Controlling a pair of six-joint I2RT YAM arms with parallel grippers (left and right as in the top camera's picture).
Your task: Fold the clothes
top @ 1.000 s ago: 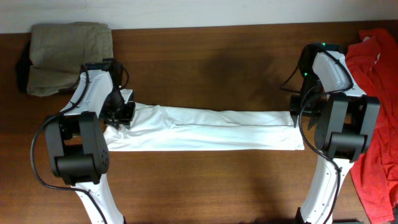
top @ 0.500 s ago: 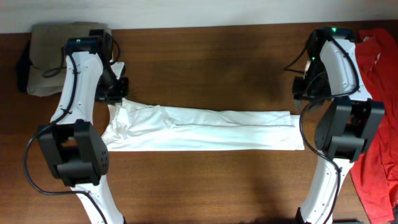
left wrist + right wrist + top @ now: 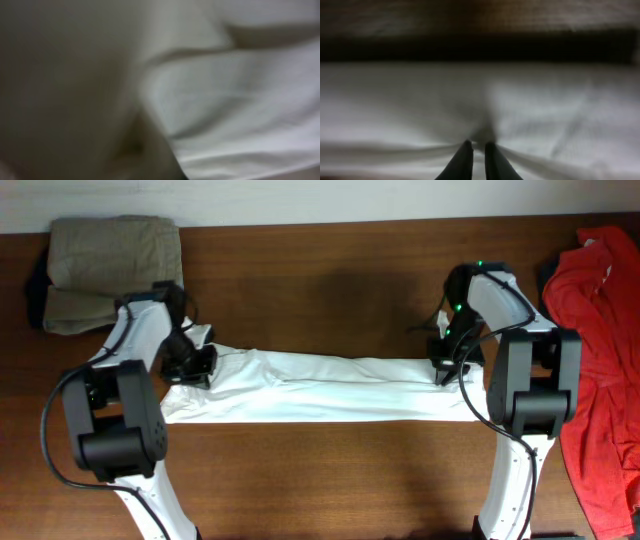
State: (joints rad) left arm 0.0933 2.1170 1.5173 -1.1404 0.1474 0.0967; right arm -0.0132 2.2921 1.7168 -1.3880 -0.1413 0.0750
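Note:
The clothes, a white shirt (image 3: pixel 320 388), lie folded into a long narrow band across the brown table (image 3: pixel 320 290). My left gripper (image 3: pixel 190 363) sits on the band's upper left corner. In the left wrist view blurred white fabric (image 3: pixel 225 100) fills the picture and hides the fingers; the gripper is shut on the bunched cloth. My right gripper (image 3: pixel 446 370) is at the band's right end. In the right wrist view its dark fingers (image 3: pixel 465 156) stand almost together, the gripper (image 3: pixel 478 144) pressing on a pucker of shirt (image 3: pixel 410 100) with creases radiating from it.
A folded khaki garment (image 3: pixel 105 270) lies at the back left corner, over something dark at the table's left edge. A bright red garment (image 3: pixel 600 360) is heaped along the right edge. A pale wall runs along the table's far edge.
Both arms came back down from the far side onto the ends of the shirt band and the left jaws closed on the cloth. The right arm shifted left, uncovering more of the red garment.

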